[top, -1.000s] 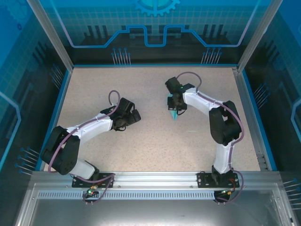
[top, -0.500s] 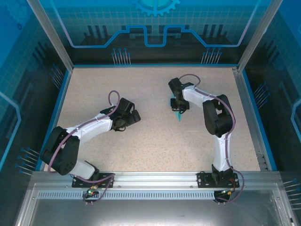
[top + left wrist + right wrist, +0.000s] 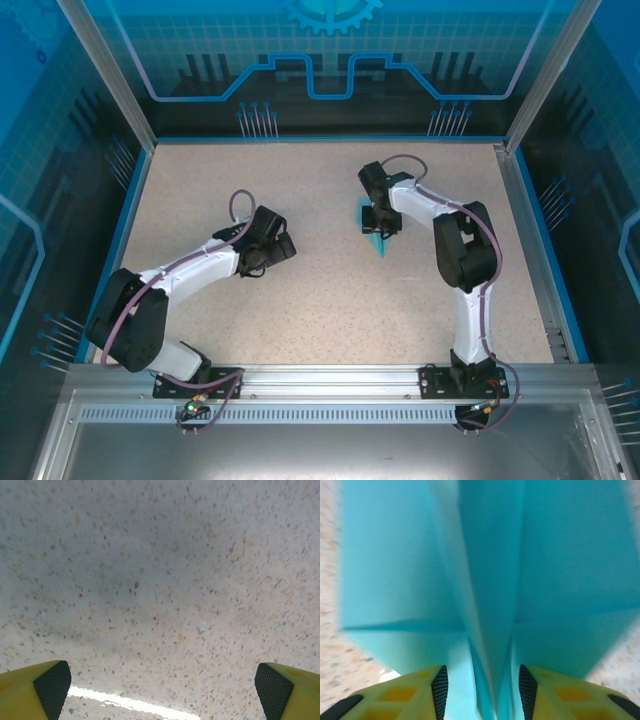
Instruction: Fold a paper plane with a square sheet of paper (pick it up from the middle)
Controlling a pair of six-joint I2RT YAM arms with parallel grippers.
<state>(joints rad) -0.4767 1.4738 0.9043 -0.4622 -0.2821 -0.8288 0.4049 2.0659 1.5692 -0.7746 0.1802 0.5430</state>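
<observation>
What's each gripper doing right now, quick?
Left gripper: open wide, holding nothing, above the table.
Right gripper: open, jaws parted astride the paper plane at its centre fold; no clamp on it visible.

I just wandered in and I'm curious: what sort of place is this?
Probably a robotics lab test cell or demo booth: a left arm and a right arm bolted at the edge of a speckled table, enclosed by an aluminium frame with blue printed panels.
</observation>
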